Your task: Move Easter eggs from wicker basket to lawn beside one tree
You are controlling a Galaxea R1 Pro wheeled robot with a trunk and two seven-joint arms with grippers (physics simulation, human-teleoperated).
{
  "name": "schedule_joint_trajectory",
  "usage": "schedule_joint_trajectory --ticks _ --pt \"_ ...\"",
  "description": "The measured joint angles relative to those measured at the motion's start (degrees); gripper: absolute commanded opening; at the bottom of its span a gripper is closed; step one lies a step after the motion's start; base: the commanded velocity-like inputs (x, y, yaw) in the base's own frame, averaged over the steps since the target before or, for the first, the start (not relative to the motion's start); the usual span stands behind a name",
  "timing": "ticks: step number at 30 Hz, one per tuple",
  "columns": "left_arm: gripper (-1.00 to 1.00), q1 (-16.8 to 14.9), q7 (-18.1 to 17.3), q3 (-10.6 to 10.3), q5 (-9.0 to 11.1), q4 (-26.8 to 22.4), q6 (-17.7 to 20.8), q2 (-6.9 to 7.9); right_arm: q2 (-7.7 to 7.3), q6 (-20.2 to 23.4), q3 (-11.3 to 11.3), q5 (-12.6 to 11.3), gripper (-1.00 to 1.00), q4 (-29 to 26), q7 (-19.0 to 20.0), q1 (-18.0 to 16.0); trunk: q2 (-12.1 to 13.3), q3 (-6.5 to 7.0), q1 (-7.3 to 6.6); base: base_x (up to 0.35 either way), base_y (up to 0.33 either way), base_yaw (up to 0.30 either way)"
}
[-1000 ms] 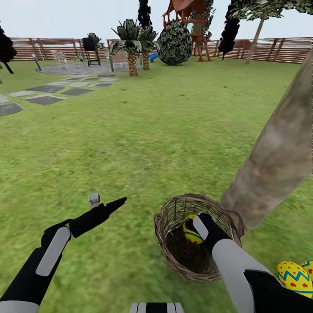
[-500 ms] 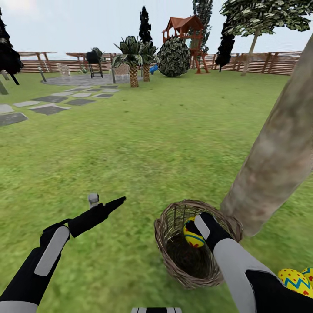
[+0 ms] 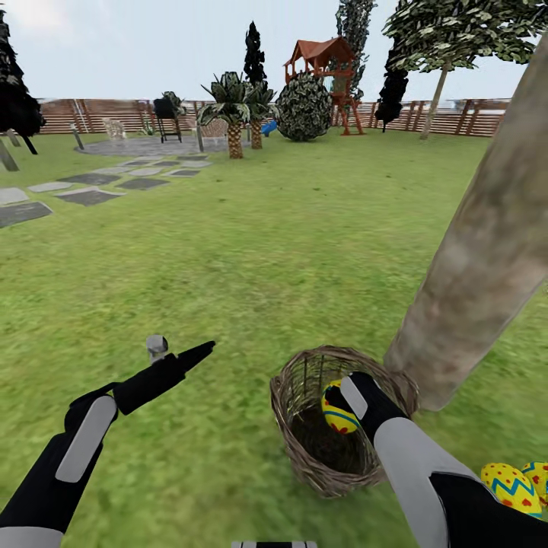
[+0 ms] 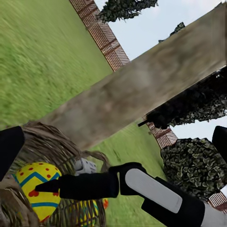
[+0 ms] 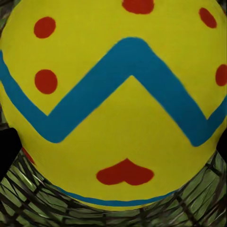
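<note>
The right gripper (image 3: 344, 397) reaches down into the basket (image 3: 304, 457) and pinches an egg (image 3: 335, 409) between its fingers; in the right wrist view that egg (image 5: 113, 101) sits close up, yellow with a blue zigzag, red dots and a heart, with wicker weave behind it. Two more eggs (image 3: 511, 487) lie on the lawn (image 3: 289, 251) just right of the right arm, near the foot of the tree (image 3: 487, 251). The basket stands on the grass, touching or just beside the trunk's base. The left gripper (image 3: 183, 359) hovers over bare grass left of the basket, well apart from it, its fingers spread wide open. Farther off are grey stepping stones (image 3: 91, 183), palms (image 3: 232, 106), a round bush (image 3: 304, 106), a wooden play tower (image 3: 323, 68) and the fence (image 3: 457, 118).
</note>
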Motion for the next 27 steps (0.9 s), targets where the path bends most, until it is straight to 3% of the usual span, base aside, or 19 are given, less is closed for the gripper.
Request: schedule_joint_trajectory --ticks 4,8,13,18,21,25,27 --pt "1.0 -0.01 0.03 0.83 0.16 -0.1 0.26 0.62 -0.03 0.0 0.0 0.1 -1.0 -0.04 -0.02 0.0 0.01 0.22 -0.06 -0.037 0.0 0.0" --pt "1.0 -1.06 1.48 0.72 -0.02 0.61 1.3 0.07 -0.06 0.0 0.0 0.15 -1.0 -0.07 -0.02 0.0 0.06 1.11 -0.17 0.0 0.0 0.0" --pt "1.0 -2.16 2.74 0.74 0.3 0.05 6.56 -0.09 -0.09 0.0 0.01 0.24 -1.0 -0.18 -0.02 0.0 0.13 2.21 -0.3 0.0 0.0 0.0" --pt "1.0 -2.21 2.72 0.87 0.33 -0.05 6.87 0.0 -0.11 0.08 0.01 0.21 -1.0 -0.25 0.06 0.0 0.2 3.32 -0.43 0.0 0.0 0.0" --pt "1.0 -2.21 2.74 0.92 0.33 -0.05 6.87 0.0 -1.12 0.15 0.01 -0.04 -1.0 -0.4 0.55 0.0 0.23 3.99 -0.5 0.0 0.0 0.0" --pt "1.0 -2.21 2.72 0.97 0.33 -0.06 6.87 0.0 -5.1 4.34 0.1 0.05 -1.0 -0.32 15.03 -0.01 0.29 4.87 -0.6 -0.066 0.0 0.0" --pt "1.0 -2.21 2.77 0.97 0.28 -0.05 6.83 0.0 -6.06 5.27 0.11 -0.21 -1.0 -0.32 18.33 0.0 0.32 5.32 -0.63 -0.295 0.0 0.0"
